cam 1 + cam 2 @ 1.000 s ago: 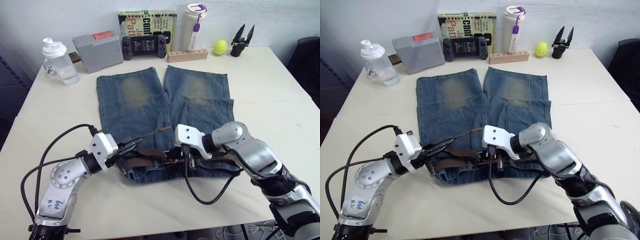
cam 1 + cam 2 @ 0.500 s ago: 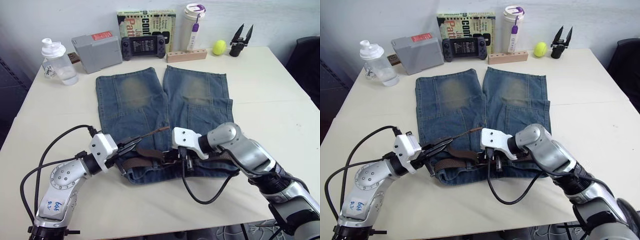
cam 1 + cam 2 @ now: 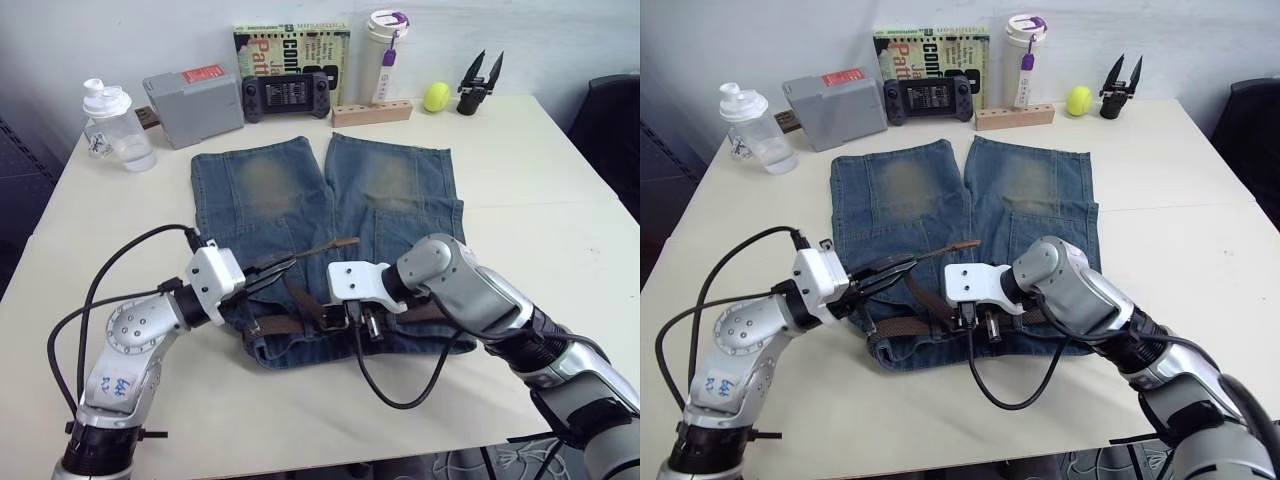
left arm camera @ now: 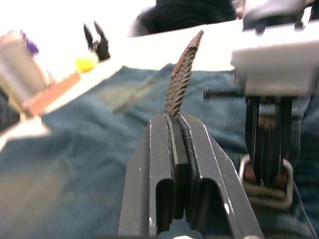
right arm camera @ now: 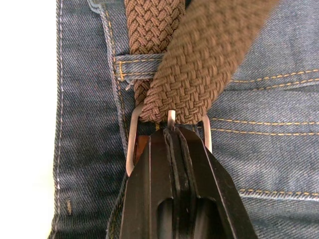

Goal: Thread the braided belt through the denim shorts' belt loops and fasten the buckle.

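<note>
The denim shorts [image 3: 270, 200] lie flat on the table, waistband toward me. The braided belt [image 3: 300, 300] runs along the waistband and passes under a belt loop [image 5: 144, 62]. My right gripper [image 3: 352, 318] is shut on the silver buckle [image 5: 130, 144] at the waistband's middle, and the strap comes through the buckle's frame. My left gripper [image 3: 275, 267] is shut on the belt's free end [image 4: 180, 79]. It holds that end above the left leg, with the tip [image 3: 348, 242] pointing right.
Along the far edge stand a clear bottle [image 3: 115, 125], a grey box [image 3: 195, 100], a game controller [image 3: 288, 95], a book [image 3: 293, 50], a tumbler [image 3: 388, 45], a wooden block [image 3: 372, 110], a yellow ball [image 3: 437, 96] and a spare black gripper [image 3: 478, 80]. A black cable [image 3: 400, 395] loops near the front edge.
My left gripper has lifted the belt's free end up and away from me, drawing more strap through. My right gripper has stayed at the waistband with the buckle.
</note>
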Available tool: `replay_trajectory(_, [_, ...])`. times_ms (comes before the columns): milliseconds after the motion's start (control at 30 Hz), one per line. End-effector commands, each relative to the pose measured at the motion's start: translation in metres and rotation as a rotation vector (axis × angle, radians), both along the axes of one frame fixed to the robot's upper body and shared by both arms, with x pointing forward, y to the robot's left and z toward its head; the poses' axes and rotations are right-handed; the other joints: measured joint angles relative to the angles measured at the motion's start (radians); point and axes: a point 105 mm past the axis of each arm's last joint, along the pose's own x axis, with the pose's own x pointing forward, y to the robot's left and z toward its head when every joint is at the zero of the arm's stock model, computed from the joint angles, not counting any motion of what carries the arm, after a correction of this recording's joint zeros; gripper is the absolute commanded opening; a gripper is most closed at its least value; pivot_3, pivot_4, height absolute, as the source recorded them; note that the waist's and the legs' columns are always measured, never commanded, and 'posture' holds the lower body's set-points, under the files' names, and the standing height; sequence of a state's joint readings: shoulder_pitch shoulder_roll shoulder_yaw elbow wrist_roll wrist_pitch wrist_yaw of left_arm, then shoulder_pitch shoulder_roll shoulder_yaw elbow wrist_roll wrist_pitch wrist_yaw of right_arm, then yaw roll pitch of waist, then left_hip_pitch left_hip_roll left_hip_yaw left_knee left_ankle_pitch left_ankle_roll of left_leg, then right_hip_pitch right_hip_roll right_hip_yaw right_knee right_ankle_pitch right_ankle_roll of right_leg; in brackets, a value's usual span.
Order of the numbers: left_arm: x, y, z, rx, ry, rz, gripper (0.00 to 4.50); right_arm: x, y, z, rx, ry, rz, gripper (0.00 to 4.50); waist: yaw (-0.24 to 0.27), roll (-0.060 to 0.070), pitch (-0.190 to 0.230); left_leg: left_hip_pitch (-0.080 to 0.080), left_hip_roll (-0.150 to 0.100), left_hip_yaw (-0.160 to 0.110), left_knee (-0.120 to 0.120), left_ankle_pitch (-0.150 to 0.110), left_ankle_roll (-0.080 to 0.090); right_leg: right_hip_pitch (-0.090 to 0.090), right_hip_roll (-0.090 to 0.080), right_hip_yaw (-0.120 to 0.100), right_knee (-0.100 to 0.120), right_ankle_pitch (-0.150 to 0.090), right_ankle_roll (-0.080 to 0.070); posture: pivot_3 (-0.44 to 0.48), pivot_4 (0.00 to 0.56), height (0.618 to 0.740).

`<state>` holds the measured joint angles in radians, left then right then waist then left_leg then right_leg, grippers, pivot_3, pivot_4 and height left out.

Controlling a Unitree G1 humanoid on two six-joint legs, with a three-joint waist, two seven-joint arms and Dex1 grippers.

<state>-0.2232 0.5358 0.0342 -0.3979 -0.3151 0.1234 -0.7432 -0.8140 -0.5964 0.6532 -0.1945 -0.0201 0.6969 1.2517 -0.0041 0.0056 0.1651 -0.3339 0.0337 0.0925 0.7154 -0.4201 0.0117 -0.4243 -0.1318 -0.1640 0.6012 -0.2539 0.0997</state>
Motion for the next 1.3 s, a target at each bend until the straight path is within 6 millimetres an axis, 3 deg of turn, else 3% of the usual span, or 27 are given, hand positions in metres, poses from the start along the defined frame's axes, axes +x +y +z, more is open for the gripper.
replay_trajectory(33, [0.006, -0.007, 0.029, -0.007, -0.075, -0.089, 0.0, -0.019, -0.007, -0.06, -0.159, 0.192, -0.012, 0.04, -0.002, 0.001, -0.004, 0.0, 0.0, 0.0, 0.0, 0.0, 0.0, 0.0, 0.0, 0.0, 0.0, 0.0, 0.0, 0.0, 0.15, 0.722])
replay_trajectory(233, [0.025, -0.03, 0.058, 0.011, -0.141, -0.211, 0.0, -0.029, -0.001, -0.075, -0.201, 0.222, 0.031, 0.04, -0.018, 0.001, -0.006, 0.001, 0.001, 0.001, -0.001, 0.0, -0.001, 0.001, 0.002, -0.001, 0.0, 0.0, -0.001, 0.0, 0.15, 0.722])
replay_trajectory(433, [0.041, -0.069, 0.082, 0.026, -0.222, -0.361, 0.0, -0.041, 0.002, -0.091, -0.244, 0.26, 0.079, 0.04, -0.025, 0.002, -0.008, 0.001, 0.001, 0.001, -0.001, 0.001, -0.001, 0.001, 0.003, -0.001, 0.0, 0.0, -0.001, 0.0, 0.15, 0.722])
replay_trajectory(667, [0.028, -0.124, 0.111, -0.008, -0.301, -0.561, 0.0, -0.048, 0.002, -0.1, -0.272, 0.29, 0.11, 0.04, -0.024, 0.003, -0.013, 0.002, 0.0, 0.001, -0.001, 0.001, -0.001, 0.002, 0.002, -0.001, 0.0, 0.0, -0.001, 0.0, 0.15, 0.722])
replay_trajectory(800, [0.018, -0.145, 0.122, -0.043, -0.33, -0.62, 0.0, -0.051, 0.003, -0.101, -0.272, 0.3, 0.119, 0.04, -0.023, 0.003, -0.013, 0.004, 0.0, 0.0, -0.001, 0.001, -0.001, 0.004, 0.002, -0.001, 0.0, 0.0, -0.001, 0.0, 0.15, 0.722])
replay_trajectory(967, [0.011, -0.162, 0.129, -0.056, -0.354, -0.654, 0.0, -0.053, 0.005, -0.102, -0.271, 0.304, 0.127, 0.04, -0.02, 0.003, -0.013, 0.013, 0.0, -0.003, -0.002, 0.0, -0.001, 0.016, 0.002, -0.004, -0.006, 0.0, 0.0, 0.0, 0.15, 0.722])
replay_trajectory(1300, [-0.001, -0.179, 0.141, -0.12, -0.377, -0.688, 0.0, -0.055, 0.008, -0.105, -0.269, 0.307, 0.136, 0.04, -0.019, 0.004, -0.013, 0.013, 0.0, -0.003, -0.002, 0.0, -0.001, 0.017, 0.001, -0.004, -0.006, 0.0, 0.0, 0.0, 0.15, 0.722])
